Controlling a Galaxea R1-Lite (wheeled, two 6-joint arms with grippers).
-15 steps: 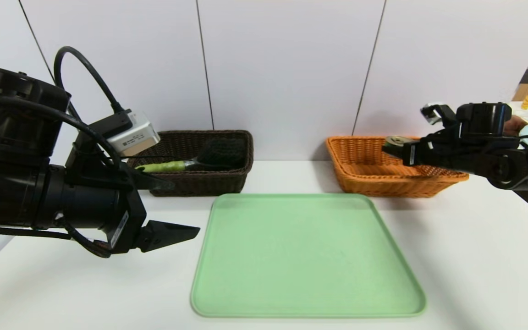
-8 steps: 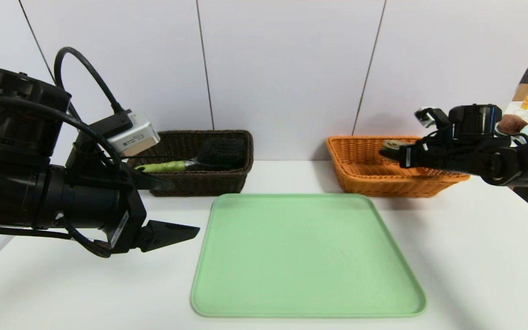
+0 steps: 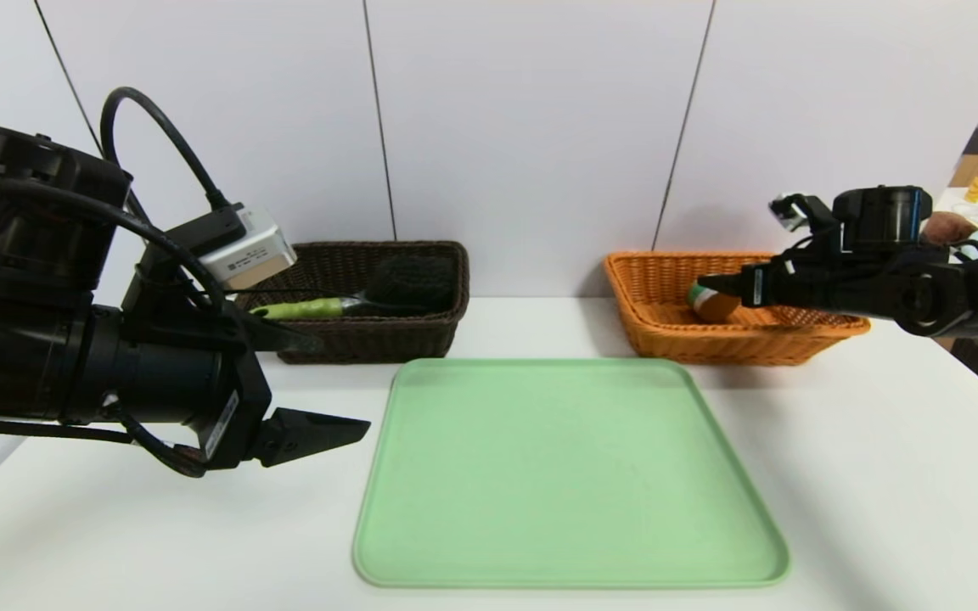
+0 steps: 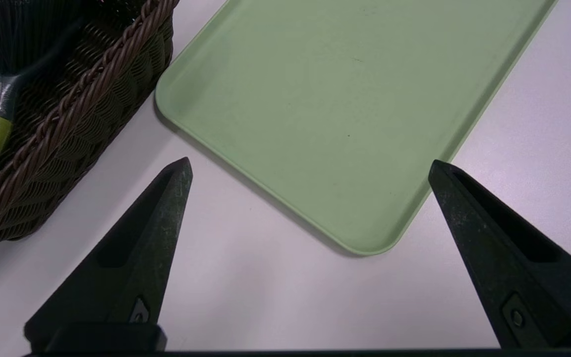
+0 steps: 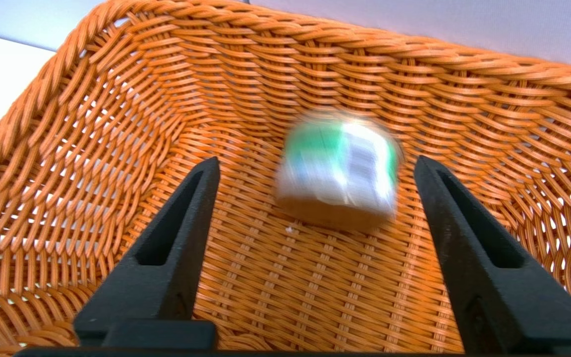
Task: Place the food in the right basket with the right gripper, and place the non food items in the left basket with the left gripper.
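1. My left arm [image 3: 73, 356], the bulkiest thing in the head view, reached in from the left, angled forward and slightly down over the white table [image 3: 879, 475].
2. My left gripper [image 4: 310, 168] hung above the table beside the near-left corner of the green tray [image 3: 570, 475], its fingers [image 4: 137, 248] spread wide with nothing between them.
3. My right arm [image 3: 947, 293] stretched in from the right, nearly level, over the right basket's outer rim.
4. My right gripper [image 5: 315, 168] pointed into that basket, its fingers [image 5: 166, 258] parted and clear of the can on both sides, gripping nothing.
5. The green tray lay flat in the middle of the table, in front of both baskets.
6. The left basket [image 3: 421, 331], dark brown, stood behind the tray's left corner; inside it lay the brush [image 3: 370, 293], bristles toward the right end and green handle toward the left.
7. The right basket [image 3: 667, 331], orange, stood behind the tray's right corner.
8. The food can [image 5: 337, 173] was inside the right basket, tilted and blurred, just beyond my right fingertips; I could not tell whether it touched the basket floor.
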